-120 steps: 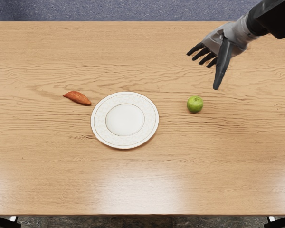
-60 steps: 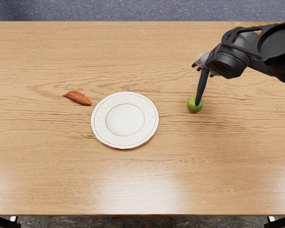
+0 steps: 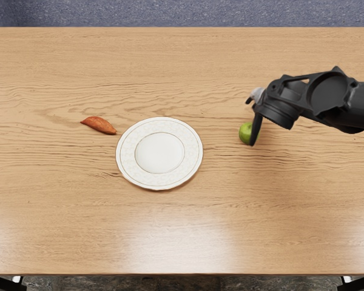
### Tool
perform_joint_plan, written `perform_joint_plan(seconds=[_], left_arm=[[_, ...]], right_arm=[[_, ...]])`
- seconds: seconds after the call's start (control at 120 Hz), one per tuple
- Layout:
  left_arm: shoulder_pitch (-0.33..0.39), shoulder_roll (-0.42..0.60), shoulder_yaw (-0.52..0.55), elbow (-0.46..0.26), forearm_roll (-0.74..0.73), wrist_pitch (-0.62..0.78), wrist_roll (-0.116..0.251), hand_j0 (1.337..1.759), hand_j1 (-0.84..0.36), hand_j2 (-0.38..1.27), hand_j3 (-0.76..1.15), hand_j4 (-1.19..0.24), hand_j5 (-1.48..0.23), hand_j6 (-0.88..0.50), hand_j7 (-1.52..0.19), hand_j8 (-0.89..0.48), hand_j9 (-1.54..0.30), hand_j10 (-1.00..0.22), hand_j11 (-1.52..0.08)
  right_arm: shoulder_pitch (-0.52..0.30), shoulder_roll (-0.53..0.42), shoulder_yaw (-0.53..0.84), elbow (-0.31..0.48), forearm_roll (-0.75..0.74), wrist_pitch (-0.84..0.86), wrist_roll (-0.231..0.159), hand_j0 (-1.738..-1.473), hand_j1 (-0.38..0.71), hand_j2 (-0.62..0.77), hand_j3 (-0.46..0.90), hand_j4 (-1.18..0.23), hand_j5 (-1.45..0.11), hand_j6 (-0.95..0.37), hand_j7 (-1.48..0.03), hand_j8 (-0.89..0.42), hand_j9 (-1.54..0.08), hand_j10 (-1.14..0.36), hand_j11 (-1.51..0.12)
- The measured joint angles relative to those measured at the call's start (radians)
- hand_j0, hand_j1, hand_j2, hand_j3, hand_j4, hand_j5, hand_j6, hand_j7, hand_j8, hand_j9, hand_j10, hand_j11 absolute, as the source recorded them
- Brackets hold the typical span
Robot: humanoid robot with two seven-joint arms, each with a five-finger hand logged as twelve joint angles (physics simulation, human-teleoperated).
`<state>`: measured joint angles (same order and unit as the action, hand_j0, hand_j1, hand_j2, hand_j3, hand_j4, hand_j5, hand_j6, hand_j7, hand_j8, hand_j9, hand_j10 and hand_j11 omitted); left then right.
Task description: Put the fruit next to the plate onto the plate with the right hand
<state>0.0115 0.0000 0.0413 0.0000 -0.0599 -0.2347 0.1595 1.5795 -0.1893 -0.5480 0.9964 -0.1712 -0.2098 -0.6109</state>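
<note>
A small green apple point(image 3: 245, 133) rests on the table to the right of the white plate point(image 3: 127, 159). My right hand point(image 3: 255, 123) comes in from the right edge and sits low against the apple's right side, covering about half of it. The bulky dark wrist point(image 3: 303, 103) hides most of the hand, so its grip does not show. The plate's centre is bare. The left arm is out of view.
An orange-red sweet potato piece point(image 3: 98, 125) lies just left of the plate. The wooden table point(image 3: 182, 230) stretches wide in front of the plate, and its far edge meets a grey floor.
My right hand has come down from above and behind the apple and now sits against its right side. The forearm has swung lower and flatter. The apple has stayed in place.
</note>
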Motion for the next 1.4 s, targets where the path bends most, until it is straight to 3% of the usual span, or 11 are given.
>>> perform_joint_plan(seconds=[0.742, 1.4], left_arm=[[0.001, 0.000, 0.000, 0.000, 0.000, 0.000, 0.000, 1.658, 0.34, 0.00, 0.00, -0.01, -0.02, -0.01, -0.02, -0.01, -0.02, -0.01, -0.02], [0.000, 0.000, 0.000, 0.000, 0.000, 0.000, 0.000, 1.658, 0.34, 0.00, 0.00, -0.01, -0.02, -0.01, -0.02, -0.01, -0.02, -0.01, -0.02]], right_arm=[[-0.063, 0.031, 0.000, 0.010, -0.070, -0.096, 0.000, -1.658, -0.04, -0.05, 0.00, -0.26, -0.33, -0.26, -0.33, -0.26, -0.33, -0.26, -0.33], [-0.061, 0.064, 0.019, 0.025, -0.078, -0.158, 0.000, -1.658, -0.04, -0.05, 0.00, -0.26, -0.34, -0.26, -0.34, -0.26, -0.34, -0.26, -0.34]])
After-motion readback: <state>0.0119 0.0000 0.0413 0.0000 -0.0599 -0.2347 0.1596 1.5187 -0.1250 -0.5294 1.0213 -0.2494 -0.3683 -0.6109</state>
